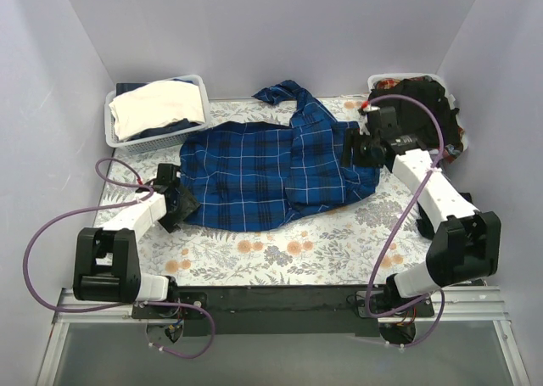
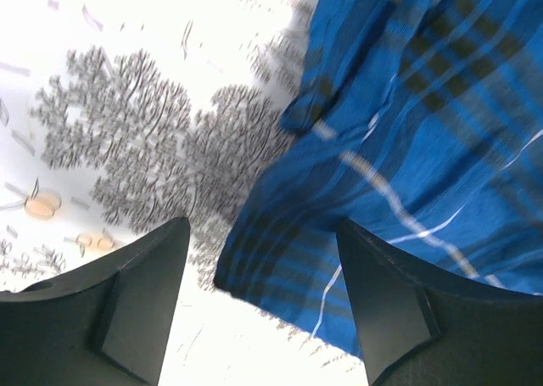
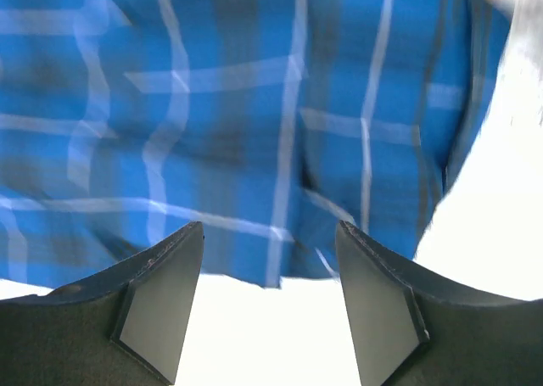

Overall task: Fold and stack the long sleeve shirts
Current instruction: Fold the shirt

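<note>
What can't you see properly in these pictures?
- Top view: the right arm covers the plaid shirt's right edge.
- Top view: white cloth hides what lies beneath it in the left basket.
- Top view: black bundle in the right basket, too dark to identify.

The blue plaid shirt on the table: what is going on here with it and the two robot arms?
Two robot arms are working on the blue plaid shirt. It lies spread on the flowered table, rumpled on its right side. The left gripper is at the shirt's left edge and the right gripper is at its right edge. Both are open and hold nothing. A white basket at the back left holds pale folded cloth. A second basket at the back right holds dark clothes.
</note>
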Motion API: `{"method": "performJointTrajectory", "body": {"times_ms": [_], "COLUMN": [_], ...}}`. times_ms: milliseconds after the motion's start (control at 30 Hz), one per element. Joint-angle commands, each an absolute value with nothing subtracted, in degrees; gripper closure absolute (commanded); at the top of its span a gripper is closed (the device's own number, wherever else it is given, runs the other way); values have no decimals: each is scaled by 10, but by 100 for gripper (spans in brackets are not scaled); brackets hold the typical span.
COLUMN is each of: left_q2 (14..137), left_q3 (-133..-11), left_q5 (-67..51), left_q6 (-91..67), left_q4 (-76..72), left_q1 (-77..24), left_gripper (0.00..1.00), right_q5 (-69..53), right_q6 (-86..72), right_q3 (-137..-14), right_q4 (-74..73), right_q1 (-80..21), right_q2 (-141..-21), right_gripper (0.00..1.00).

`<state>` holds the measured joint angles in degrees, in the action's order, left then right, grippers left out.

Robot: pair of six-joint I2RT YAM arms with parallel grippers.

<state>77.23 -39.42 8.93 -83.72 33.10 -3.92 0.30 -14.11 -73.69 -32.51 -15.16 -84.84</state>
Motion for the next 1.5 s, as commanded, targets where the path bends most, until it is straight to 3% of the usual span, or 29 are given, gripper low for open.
{"method": "performJointTrajectory", "body": {"times_ms": [0,367,733,933,1033,1067,1300,1467], "left_q2": [806,839,791,774,771,769,768,762], "left_q3": [-409,-414,-403,-404,-412,-414,-405,-376], "left_q5": [76,65,74,84,79,78,42,-29], "left_q6": [-820,-797,-792,-785,-782,-782,-787,-799], "left_q4": [308,295,326,343,348,349,335,309], "left_q1": [-26,20,38,47,51,51,52,52], "left_gripper": [30,33,34,33,32,32,34,49], "right_q5": [5,-41,-53,-76,-85,-87,-39,-30], "right_q6": [-105,-98,-130,-130,-129,-128,-153,-163], "right_q3": [-656,-663,-597,-557,-548,-547,-531,-514], "right_q4": [-256,-264,-376,-400,-398,-398,-411,-444], "right_q1": [-126,-94,-94,-95,-95,-94,-90,-61], "right_q2": [-835,-965,-882,-864,-874,-883,-867,-820], "right_gripper": [29,33,45,69,86,98,99,99]}}
